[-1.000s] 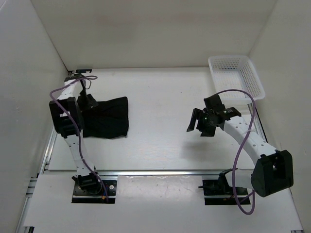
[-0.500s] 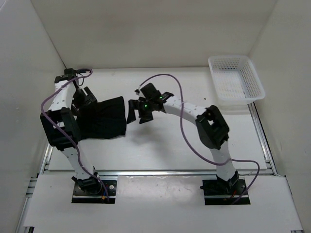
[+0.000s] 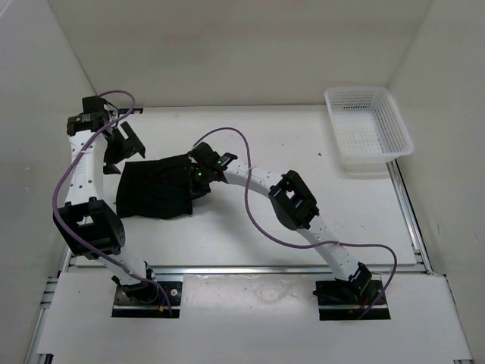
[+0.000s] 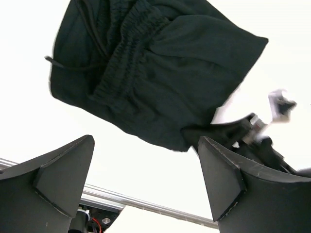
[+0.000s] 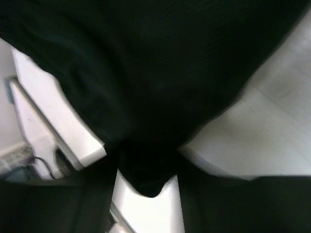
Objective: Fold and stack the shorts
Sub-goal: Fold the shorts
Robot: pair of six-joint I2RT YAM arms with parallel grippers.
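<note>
The black shorts (image 3: 155, 188) lie folded in a bundle at the left of the table, with the waistband and drawstring showing in the left wrist view (image 4: 146, 73). My right gripper (image 3: 198, 176) reaches across to the bundle's right edge. In its own view, a fold of the shorts (image 5: 146, 63) fills the gap between the fingers, and the right gripper (image 5: 148, 170) is shut on it. My left gripper (image 3: 121, 150) hangs wide open behind the shorts' back-left corner, holding nothing. In its own view, the left gripper (image 4: 146, 141) looks down on the shorts.
A white mesh basket (image 3: 367, 121) stands at the back right corner. White walls enclose the table on the left, back and right. A metal rail (image 3: 250, 268) runs along the near edge. The right arm's purple cable (image 3: 250, 220) loops over the table's middle.
The right arm swung from the right side across to the shorts' right edge, and its jaws closed onto the fabric. The left gripper lifted back off the shorts, still open.
</note>
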